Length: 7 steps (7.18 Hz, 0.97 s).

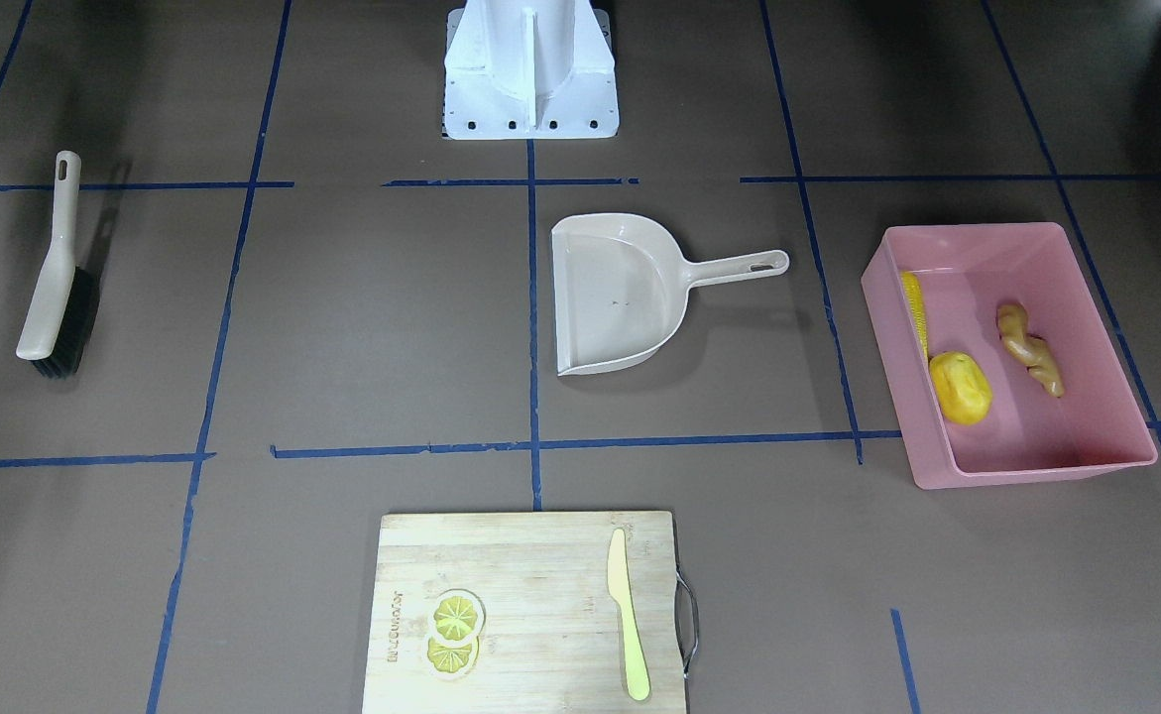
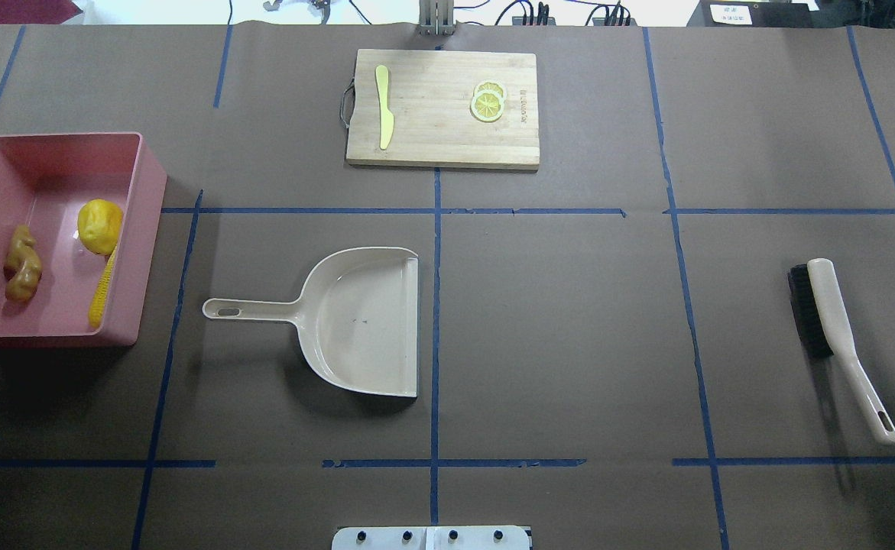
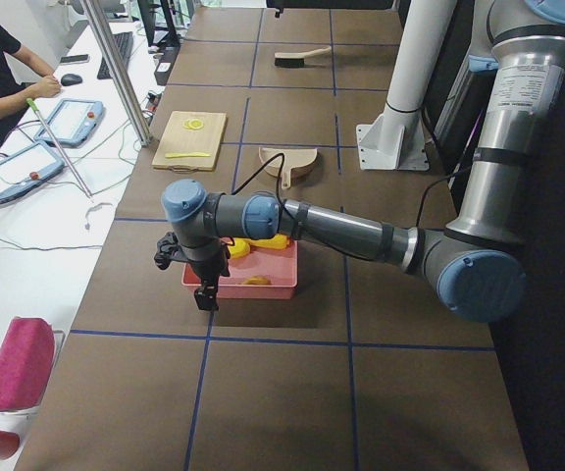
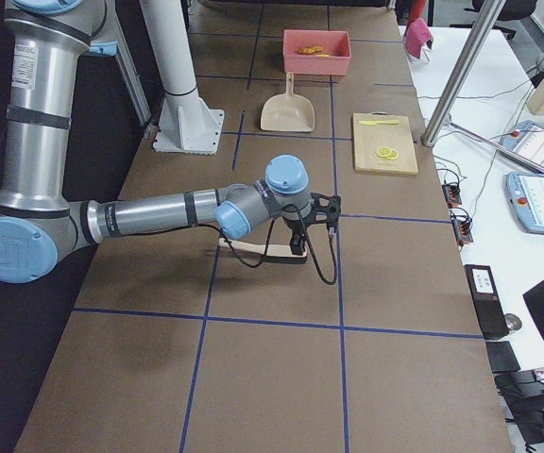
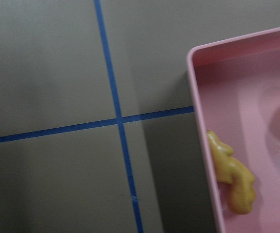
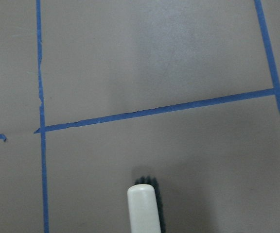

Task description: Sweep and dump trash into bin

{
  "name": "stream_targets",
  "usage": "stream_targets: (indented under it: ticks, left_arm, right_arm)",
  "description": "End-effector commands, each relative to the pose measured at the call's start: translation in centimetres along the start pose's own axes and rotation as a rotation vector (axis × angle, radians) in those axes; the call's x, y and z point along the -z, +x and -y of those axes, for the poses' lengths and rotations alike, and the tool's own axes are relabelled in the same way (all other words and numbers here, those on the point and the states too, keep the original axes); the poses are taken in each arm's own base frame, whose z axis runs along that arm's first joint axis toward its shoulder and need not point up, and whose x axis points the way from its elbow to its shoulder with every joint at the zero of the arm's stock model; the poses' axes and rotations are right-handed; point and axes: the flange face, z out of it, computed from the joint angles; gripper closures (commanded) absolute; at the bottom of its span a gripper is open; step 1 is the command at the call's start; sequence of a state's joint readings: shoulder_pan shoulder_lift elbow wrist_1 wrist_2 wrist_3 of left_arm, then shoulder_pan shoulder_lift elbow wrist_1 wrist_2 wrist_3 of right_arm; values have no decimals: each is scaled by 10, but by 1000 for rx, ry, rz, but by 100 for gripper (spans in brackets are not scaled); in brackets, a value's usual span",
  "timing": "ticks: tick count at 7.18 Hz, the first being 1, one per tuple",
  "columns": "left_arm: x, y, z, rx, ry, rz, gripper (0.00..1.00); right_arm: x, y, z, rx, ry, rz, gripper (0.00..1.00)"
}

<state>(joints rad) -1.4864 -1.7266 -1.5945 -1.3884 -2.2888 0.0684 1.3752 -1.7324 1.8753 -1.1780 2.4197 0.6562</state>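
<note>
The pink bin [image 1: 1036,466] stands on the robot's left side of the table, also in the overhead view [image 2: 145,252]. In it lie the corn cob [image 1: 915,307], the potato-like piece [image 1: 960,388] and the ginger root [image 1: 1029,349]. The left wrist view shows the bin's corner [image 5: 256,121] with the ginger [image 5: 232,177]. My left gripper [image 3: 207,294] hangs over the bin's outer end; it is open. My right gripper [image 4: 300,247] hangs over the brush [image 4: 253,247]; it is open. Both show only in the side views.
The beige dustpan [image 2: 363,321] lies empty mid-table, handle toward the bin. The brush [image 2: 837,328] lies at the robot's right. A cutting board [image 2: 432,122] with a pale knife [image 2: 384,107] and lemon slices [image 2: 487,101] sits at the far edge. The robot base [image 1: 530,69] is central.
</note>
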Motion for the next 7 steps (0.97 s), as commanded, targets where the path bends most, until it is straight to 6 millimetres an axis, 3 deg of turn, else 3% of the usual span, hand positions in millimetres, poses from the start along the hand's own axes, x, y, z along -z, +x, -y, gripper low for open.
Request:
stream_targets:
  ticks: [1, 3, 5, 7]
  left_arm:
    - [-12, -19, -2, 42, -12, -9, 0]
    - [-12, -20, -4, 163, -11, -9, 0]
    - [-21, -27, -17, 175, -26, -8, 0]
    - [-26, -30, -23, 185, -34, -8, 0]
  right_arm:
    - [21, 53, 10, 87, -60, -36, 0]
    - [33, 95, 5, 138, -126, -64, 0]
    - [16, 190, -8, 154, -176, -16, 0]
    - [31, 190, -2, 99, -141, -46, 0]
